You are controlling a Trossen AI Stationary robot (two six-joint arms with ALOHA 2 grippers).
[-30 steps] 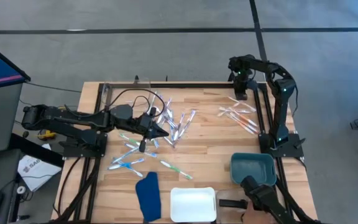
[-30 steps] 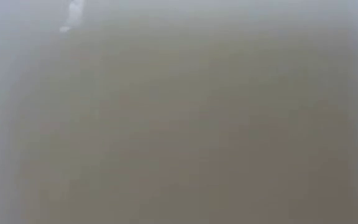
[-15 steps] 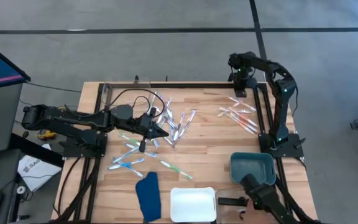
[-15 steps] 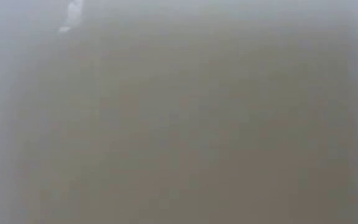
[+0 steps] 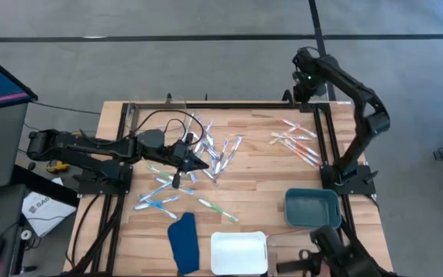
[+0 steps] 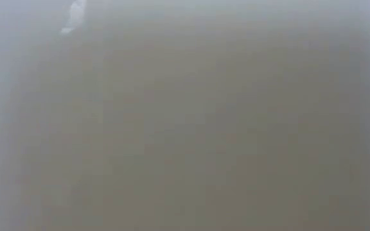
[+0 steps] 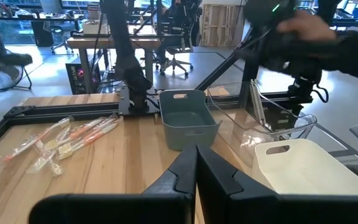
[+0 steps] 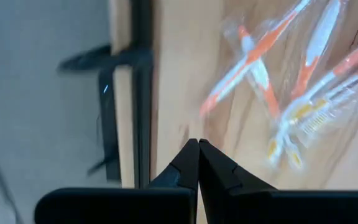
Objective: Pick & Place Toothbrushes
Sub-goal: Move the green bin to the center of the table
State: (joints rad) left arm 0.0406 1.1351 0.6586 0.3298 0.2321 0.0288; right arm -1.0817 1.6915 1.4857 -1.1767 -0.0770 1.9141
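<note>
Both jaws closed, nothing held. Right gripper point(image 5: 301, 83) hangs over the table's far right corner, beside the orange toothbrushes point(image 5: 296, 141). Left gripper point(image 5: 201, 164) hangs high over the central pile of toothbrushes point(image 5: 215, 151). Teal bin point(image 5: 311, 208) and white tray point(image 5: 239, 252) wait at the near edge. Risk: descending with closed fingers just shoves the slippery wrapped brushes aside or off the edge.

roughly two dozen toothbrushes point(image 5: 214, 150), one teal bin point(image 5: 311, 208), one white tray point(image 5: 238, 252), one dark blue cloth point(image 5: 182, 242)
</note>
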